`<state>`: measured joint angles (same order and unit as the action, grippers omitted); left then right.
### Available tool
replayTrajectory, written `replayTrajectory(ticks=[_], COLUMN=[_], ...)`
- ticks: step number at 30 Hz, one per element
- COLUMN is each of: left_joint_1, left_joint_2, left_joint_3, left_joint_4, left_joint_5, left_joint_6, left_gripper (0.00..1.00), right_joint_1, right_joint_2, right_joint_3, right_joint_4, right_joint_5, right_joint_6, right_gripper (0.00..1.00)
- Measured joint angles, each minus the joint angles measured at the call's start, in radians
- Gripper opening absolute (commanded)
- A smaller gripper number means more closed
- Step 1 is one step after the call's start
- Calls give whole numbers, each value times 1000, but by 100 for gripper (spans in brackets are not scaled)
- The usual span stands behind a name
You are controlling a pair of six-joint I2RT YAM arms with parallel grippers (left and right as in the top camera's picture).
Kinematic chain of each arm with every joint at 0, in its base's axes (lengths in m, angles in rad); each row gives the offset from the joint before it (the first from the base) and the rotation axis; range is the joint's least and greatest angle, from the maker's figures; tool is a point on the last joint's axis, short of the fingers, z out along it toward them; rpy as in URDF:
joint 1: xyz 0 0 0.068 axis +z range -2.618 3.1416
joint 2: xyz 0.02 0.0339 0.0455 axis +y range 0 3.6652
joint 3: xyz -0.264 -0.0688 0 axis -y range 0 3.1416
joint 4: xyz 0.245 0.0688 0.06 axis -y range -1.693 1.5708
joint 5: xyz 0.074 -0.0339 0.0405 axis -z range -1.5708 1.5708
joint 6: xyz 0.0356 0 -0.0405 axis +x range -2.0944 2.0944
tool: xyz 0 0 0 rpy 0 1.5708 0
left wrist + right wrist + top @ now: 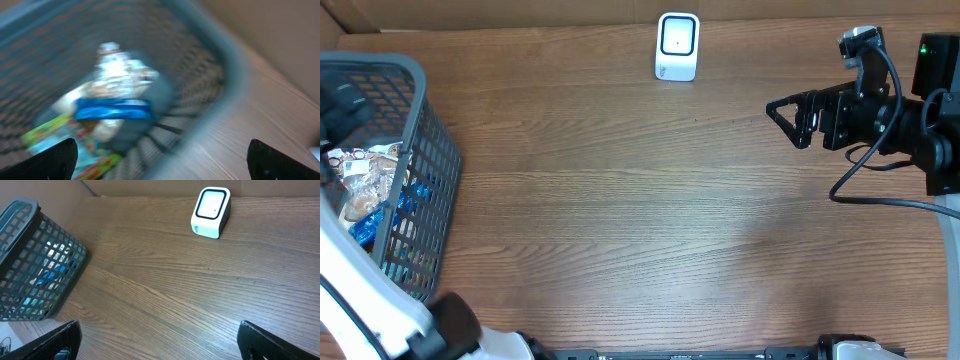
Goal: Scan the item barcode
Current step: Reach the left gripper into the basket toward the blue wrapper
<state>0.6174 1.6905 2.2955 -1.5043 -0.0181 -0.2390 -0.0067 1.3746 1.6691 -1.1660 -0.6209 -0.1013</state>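
Pick-up stage: left fingers (52,160), open and empty, hover above the basket (222,65); next they must close on the yellow-green packet (114,109) beneath. Right fingers (272,342) open, empty.

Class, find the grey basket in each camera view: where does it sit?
Overhead: grey basket at the left edge.
Left wrist: basket fills most of the frame, blurred.
Right wrist: basket at the left edge.
Shared landmark: the wooden table beside it.
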Motion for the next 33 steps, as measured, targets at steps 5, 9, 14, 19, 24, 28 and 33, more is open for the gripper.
replayTrajectory(ticks=[5, 9, 14, 19, 24, 28, 33], left_joint_1=[135, 152, 150, 148, 141, 135, 135], left_joint_2=[159, 264, 378, 467, 500, 505, 505], left_joint_3=[0, 0, 0, -1, -61, -141, -225], left_joint_4=[3, -2, -19, -86, -113, -107, -34], left_joint_5=[-47, -71, -86, -88, -107, -154, -193], left_joint_6=[-22, -17, -13, -26, -110, -256, -443], left_gripper=[76, 76, 79, 86, 91, 91, 87], right_joint_1=[0, 0, 0, 0, 0, 0, 0], right_joint_2=[0, 0, 0, 0, 0, 0, 0], right_joint_3=[0, 0, 0, 0, 0, 0, 0], right_joint_4=[-10, -9, -18, -27, -24, -25, -26], right_joint_5=[0, 0, 0, 0, 0, 0, 0], right_joint_6=[0, 0, 0, 0, 0, 0, 0], right_gripper=[100, 100, 100, 100, 100, 100, 100])
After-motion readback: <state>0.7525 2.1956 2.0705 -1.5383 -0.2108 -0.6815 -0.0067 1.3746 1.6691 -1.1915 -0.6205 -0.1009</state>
